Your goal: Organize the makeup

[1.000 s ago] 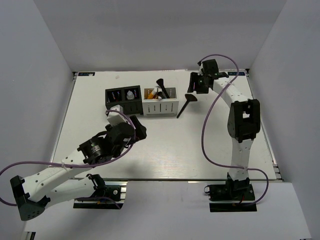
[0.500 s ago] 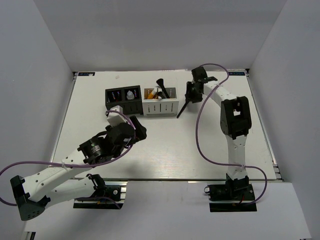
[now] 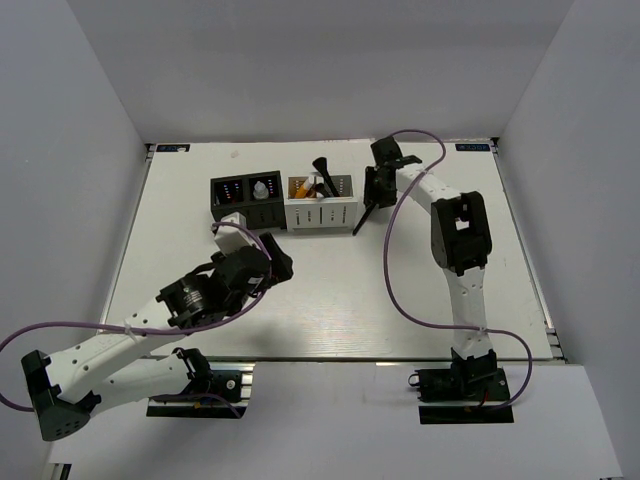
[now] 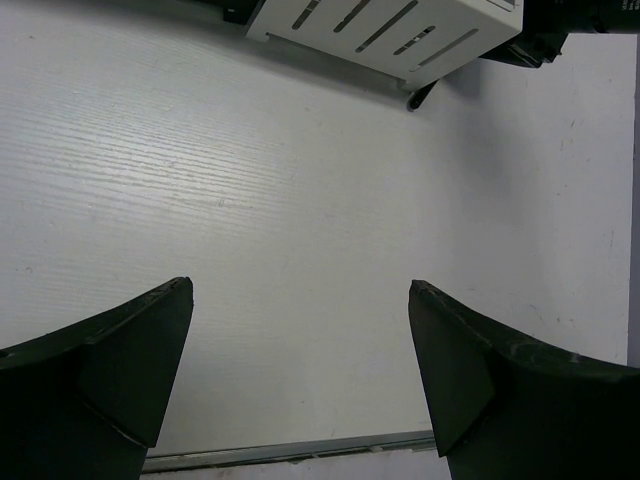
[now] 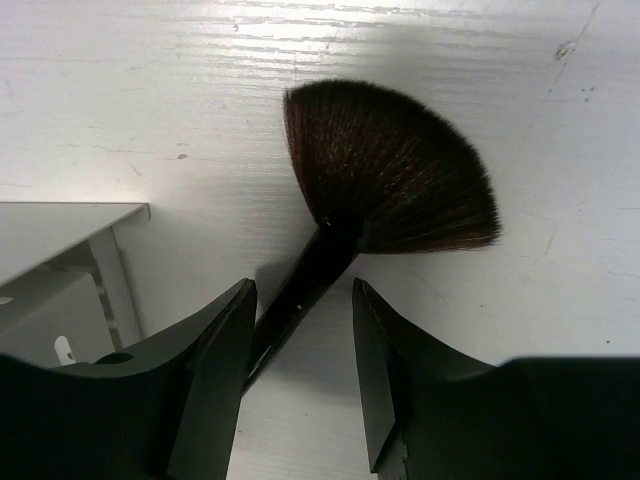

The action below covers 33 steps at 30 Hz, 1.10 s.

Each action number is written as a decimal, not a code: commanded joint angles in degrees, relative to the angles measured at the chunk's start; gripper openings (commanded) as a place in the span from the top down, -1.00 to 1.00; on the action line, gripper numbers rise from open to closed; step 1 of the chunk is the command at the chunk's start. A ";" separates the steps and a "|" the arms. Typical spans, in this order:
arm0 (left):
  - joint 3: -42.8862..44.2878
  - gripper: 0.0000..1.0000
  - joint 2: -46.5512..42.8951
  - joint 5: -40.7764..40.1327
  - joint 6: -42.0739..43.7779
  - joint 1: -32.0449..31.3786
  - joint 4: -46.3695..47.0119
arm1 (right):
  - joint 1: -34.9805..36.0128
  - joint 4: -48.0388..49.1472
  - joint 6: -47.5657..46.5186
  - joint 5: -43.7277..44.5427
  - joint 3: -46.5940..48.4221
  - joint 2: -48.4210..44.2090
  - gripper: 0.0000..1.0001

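A black fan brush [image 5: 385,170] lies flat on the surface [image 3: 330,290] beside the white box [image 3: 322,213]. Another brush [image 3: 323,172], an orange tube [image 3: 300,187] and a small bottle [image 3: 261,188] sit in boxes.

Nothing readable is showing in any view.
A small blue rectangular sticker [image 3: 172,148] is sitting at the far left corner of the white ribbed table [image 3: 330,295], and a second blue sticker [image 3: 472,147] at the far right corner. Their print is coming through too small to make out. The white slotted plastic organizer box [image 4: 400,30] is showing only dark slits.
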 commanded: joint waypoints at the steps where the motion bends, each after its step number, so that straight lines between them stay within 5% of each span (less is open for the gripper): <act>1: -0.82 -0.96 -1.61 -0.79 -1.08 -0.20 -1.19 | 0.01 -0.22 -0.22 3.10 0.54 0.47 0.02; 20: -1.88 -0.96 -4.25 -1.14 -1.79 -0.20 -1.81 | -4.99 -1.19 -10.04 7.43 -9.84 -4.02 0.46; 25: -1.09 -0.96 -3.02 -0.79 -1.09 -0.20 -1.19 | -6.41 -1.80 -17.44 -3.82 -3.71 -2.70 0.72; 27: -0.39 -0.96 -2.84 -0.79 -0.91 -0.20 -1.19 | -6.76 -2.95 -20.68 -9.25 -1.50 -2.08 1.00; 33: -0.03 -0.96 -2.66 -0.70 -0.73 -0.20 -0.84 | -7.02 5.47 -27.02 -24.55 -1.39 -10.33 1.00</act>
